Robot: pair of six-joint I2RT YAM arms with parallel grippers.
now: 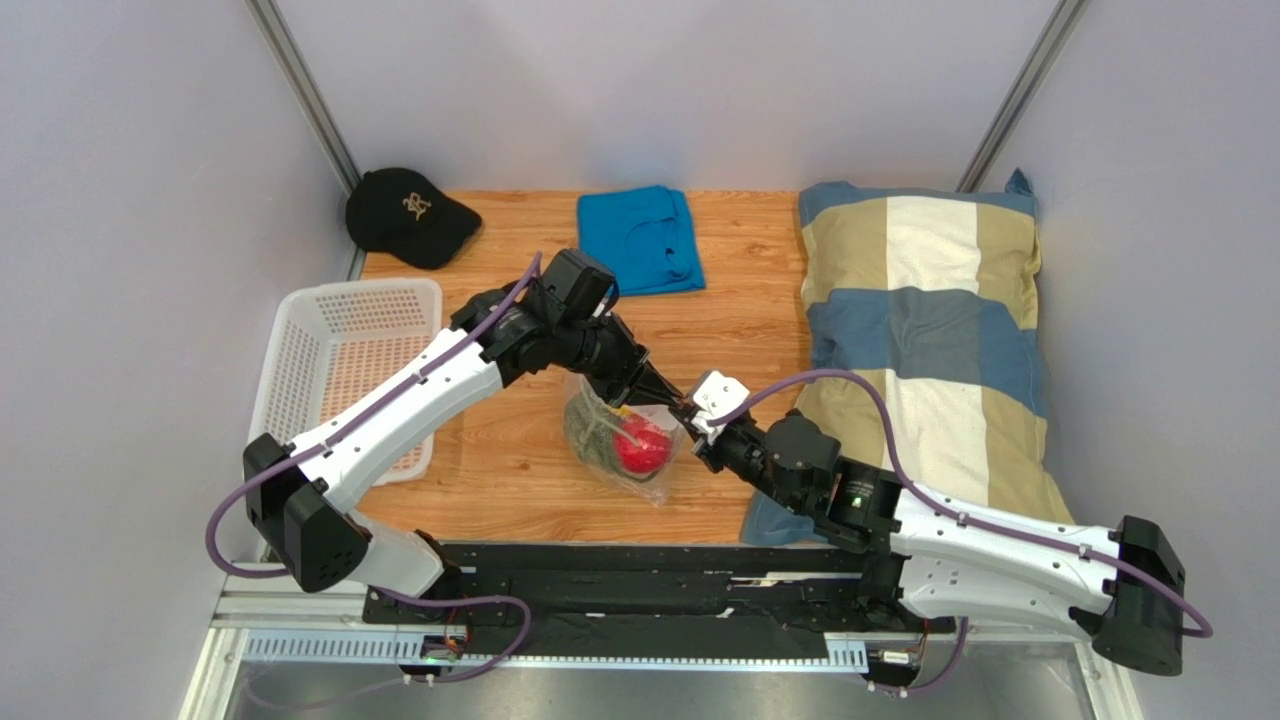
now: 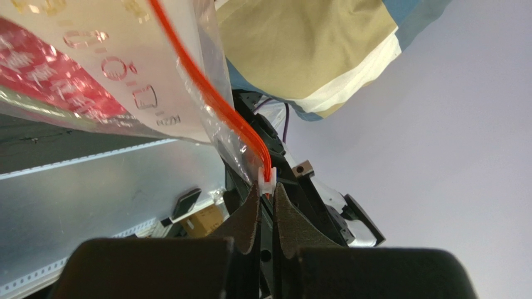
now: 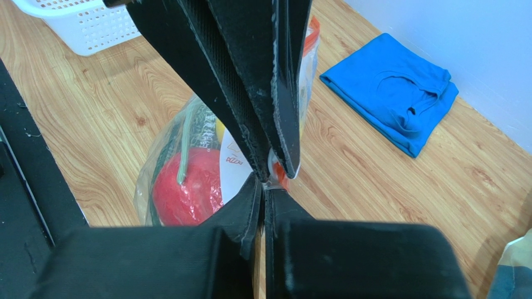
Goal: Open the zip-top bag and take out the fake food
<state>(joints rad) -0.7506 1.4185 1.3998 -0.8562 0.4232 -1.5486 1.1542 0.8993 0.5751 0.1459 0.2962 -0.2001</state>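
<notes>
Ok, light wood-grain table [image 1: 511, 465]: under everything, arm bases at near edge
Blue, beige and white checked pillow [image 1: 932, 330]: right side
White perforated plastic basket [image 1: 338, 360]: left edge
Folded bright blue cloth [image 1: 642, 240]: far middle
Black cap [image 1: 409, 215] with gold logo: far left corner
Clear crinkly zip-top bag [image 1: 616, 435] with orange-red zip strip: mid-table between basket and pillow, top edge raised to both grippers
Fake food [image 3: 187, 193]: inside bag; red round fruit, green stems over it, yellow bit behind
Left gripper [image 2: 267, 190]: pinching the small white slider [image 2: 267, 177] at the zip's end
Right gripper [image 3: 263, 184]: fingers pressed together, tips against bag edge beside left fingertips; plastic caught or not, cannot tell
</notes>
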